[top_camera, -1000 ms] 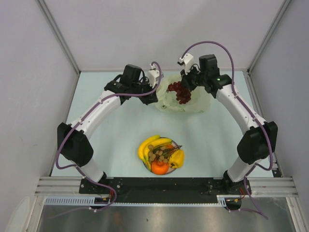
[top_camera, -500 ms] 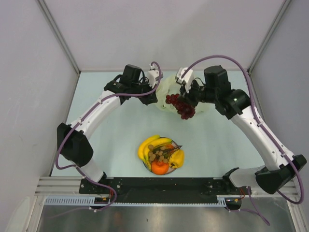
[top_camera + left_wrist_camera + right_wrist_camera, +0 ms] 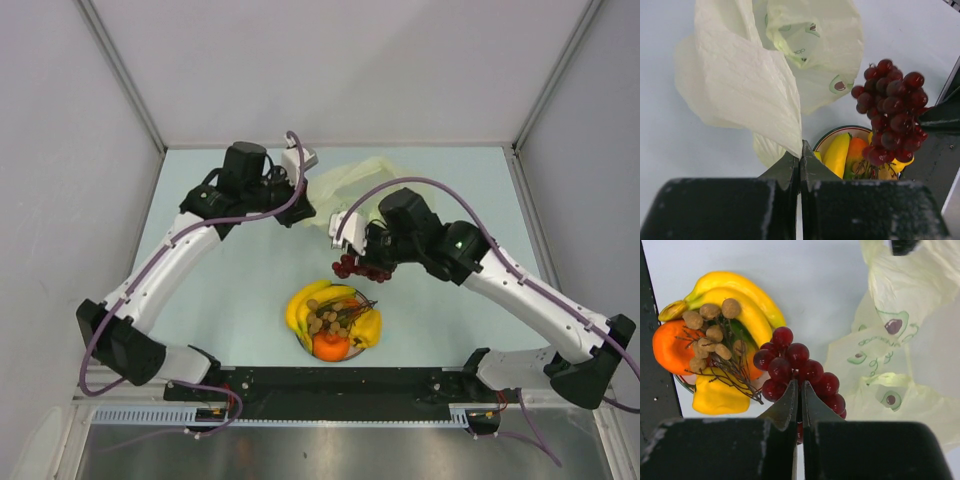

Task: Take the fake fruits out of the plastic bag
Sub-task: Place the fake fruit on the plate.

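From above, my left gripper [image 3: 303, 208] is pinched shut on an edge of the plastic bag [image 3: 352, 180], which lies crumpled at the far middle of the table [image 3: 230, 290]. My right gripper [image 3: 368, 255] is closed on the grape bunch [image 3: 356, 268], just beyond the banana bunch [image 3: 305, 305] and orange [image 3: 331, 347].

At my left wrist, my fingertips meet with thin bag film clamped between them. The grapes hang at the right above the plate [image 3: 836, 130].

At my right wrist, my fingers are shut together on the grapes. The bag is off to the right.
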